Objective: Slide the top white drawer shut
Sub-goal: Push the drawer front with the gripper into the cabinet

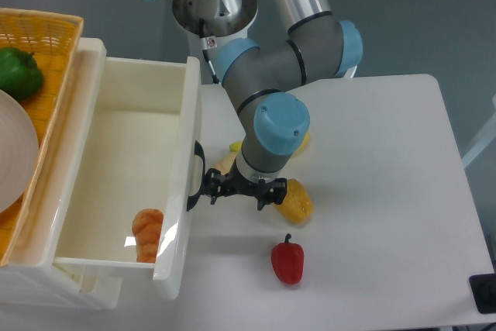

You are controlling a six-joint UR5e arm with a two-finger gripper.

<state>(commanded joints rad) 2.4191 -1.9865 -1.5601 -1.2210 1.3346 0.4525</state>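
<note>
The top white drawer (116, 160) stands pulled out to the right, open, with deep glossy walls. An orange croissant-like toy (146, 234) lies in its near corner. Its front panel (184, 199) carries a black curved handle (199, 168) facing right. My gripper (208, 190) hangs from the arm's blue-capped wrist (277, 122), right next to the handle and front panel. Its fingers show below the wrist from above, and they are open.
A yellow wicker basket (46, 29) sits on the cabinet top at left, holding a green pepper (18, 71) and a white plate (15, 153). On the white table (387, 191) lie a red pepper (288, 261), a yellow toy (294, 201) and other yellow pieces under the arm.
</note>
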